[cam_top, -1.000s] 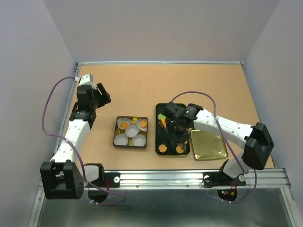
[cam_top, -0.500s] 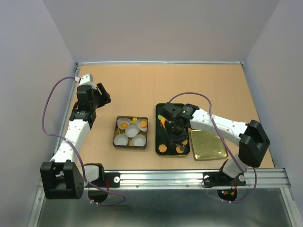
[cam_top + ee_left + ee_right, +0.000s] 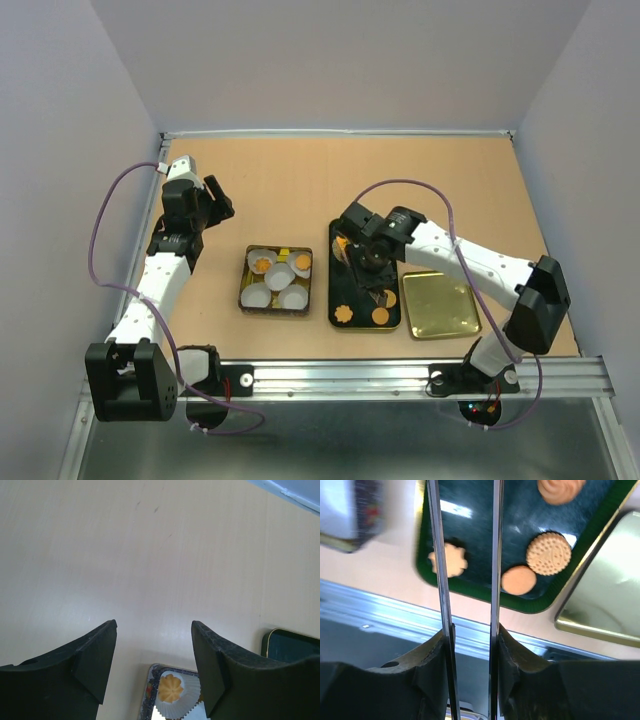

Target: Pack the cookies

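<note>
Orange-brown cookies lie on the dark green tray [image 3: 337,290]: a flower one [image 3: 343,314] and a round one [image 3: 380,316] at its near end, another [image 3: 341,243] at the far end. The right wrist view shows the flower cookie [image 3: 447,560], a dotted round one [image 3: 548,553], a plain round one [image 3: 518,580] and a swirl [image 3: 560,487]. My right gripper [image 3: 367,265] is over the tray, shut on thin metal tongs [image 3: 493,540] with a cookie between their tips. The tin [image 3: 246,283] holds white paper cups, two with cookies [image 3: 263,265] [image 3: 302,261]. My left gripper [image 3: 218,203] is open and empty, far left of the tin.
A gold lid [image 3: 440,305] lies right of the tray, also in the right wrist view [image 3: 605,590]. The left wrist view shows a cupped flower cookie [image 3: 171,688] in the tin [image 3: 149,692]. A metal rail [image 3: 400,375] runs along the near edge. Walls enclose the table.
My right gripper with the tongs has lifted and shifted a little toward the tray's far end. The left arm has not moved.
</note>
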You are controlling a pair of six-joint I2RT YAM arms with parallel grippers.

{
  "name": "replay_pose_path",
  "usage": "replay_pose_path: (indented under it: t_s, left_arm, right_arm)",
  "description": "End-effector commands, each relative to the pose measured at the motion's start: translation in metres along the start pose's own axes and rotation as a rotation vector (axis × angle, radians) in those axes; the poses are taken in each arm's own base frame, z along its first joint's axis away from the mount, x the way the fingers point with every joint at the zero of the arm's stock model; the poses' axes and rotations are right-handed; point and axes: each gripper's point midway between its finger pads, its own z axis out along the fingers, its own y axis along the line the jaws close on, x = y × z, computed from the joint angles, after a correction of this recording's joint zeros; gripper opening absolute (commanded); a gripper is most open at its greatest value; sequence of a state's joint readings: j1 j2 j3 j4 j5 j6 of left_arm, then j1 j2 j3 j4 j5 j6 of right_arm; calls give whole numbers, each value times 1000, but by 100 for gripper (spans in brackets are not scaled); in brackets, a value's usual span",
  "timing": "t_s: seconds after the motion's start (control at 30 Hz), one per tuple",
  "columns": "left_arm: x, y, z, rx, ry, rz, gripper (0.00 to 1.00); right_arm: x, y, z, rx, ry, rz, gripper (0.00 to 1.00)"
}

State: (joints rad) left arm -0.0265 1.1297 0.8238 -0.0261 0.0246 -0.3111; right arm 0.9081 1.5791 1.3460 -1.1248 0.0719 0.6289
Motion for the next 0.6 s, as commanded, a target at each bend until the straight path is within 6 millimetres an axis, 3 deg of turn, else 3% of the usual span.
replay_pose_path:
  t_s: [0.0,0.1,0.23,0.3,0.53,0.57]
  left_arm:
    - [-15,-5,-7,20,-69,22,73]
    - [-23,-8,-13,33,-114,14,75]
    - [-46,-2,-33,-7,-228,-18,75]
    - [-66,2,-48,-32,-326,-36,77]
    - [-126,-12,-86,19,-575,-40,80]
    - [-136,-13,-89,18,-611,-38,85]
  right_arm:
    - [-26,29,-49,-101,-111,-33,37]
    - [-24,60,-64,-206,-132,-96,37]
    - [-11,104,-62,-333,-115,-173,37]
    - [-4,117,-53,-344,-96,-202,37]
    - [2,139,-35,-362,-66,-266,37]
    - [3,139,-31,-356,-60,-273,37]
